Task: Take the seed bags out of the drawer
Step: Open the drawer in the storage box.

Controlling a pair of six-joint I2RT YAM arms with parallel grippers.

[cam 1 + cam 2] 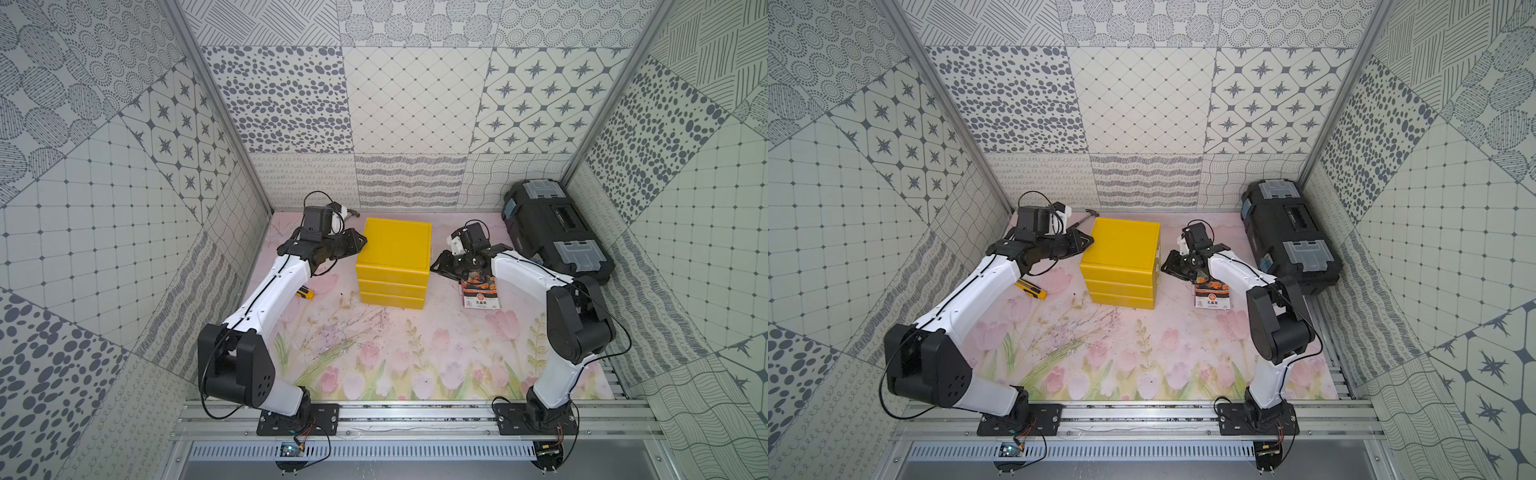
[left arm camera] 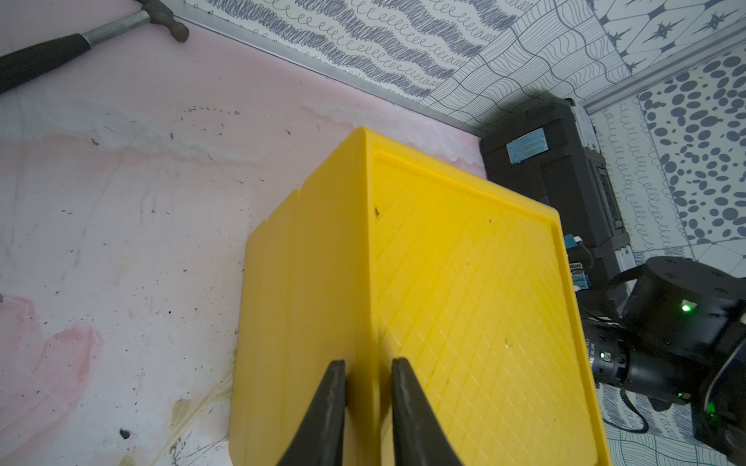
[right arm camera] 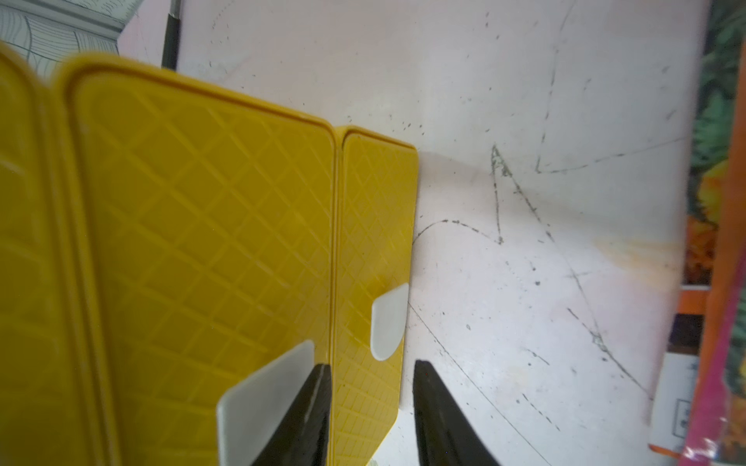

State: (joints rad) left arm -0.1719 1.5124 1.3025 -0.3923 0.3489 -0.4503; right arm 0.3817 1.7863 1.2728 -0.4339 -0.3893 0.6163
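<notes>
At the far left, my left end effector (image 1: 360,240) sits against the upper left edge of the yellow drawer unit (image 1: 395,245), I judge to brace the stack while a drawer is worked from the other side. The left wrist view shows its jaws a narrow gap apart, straddling that edge, and I cannot tell whether they pinch it. Below my left forearm a yellow utility knife (image 1: 306,293) lies on the surface (image 1: 374,353), and a hammer (image 2: 80,38) lies by the back wall, far plainer from the wrist than from above. Both top views show the unit's three tiers flush, none drawn out. Only the right wrist view shows the drawer fronts, which face my right arm. There my right end effector (image 3: 371,365) is released and empty, its jaws standing either side of the lowest front, lined up on its white pull tab (image 3: 387,322). The seed bags (image 1: 480,293) lie stacked on the surface under my right forearm, near the unit. Whether more remain inside is hidden. A black toolbox (image 1: 557,232) sits far right.
</notes>
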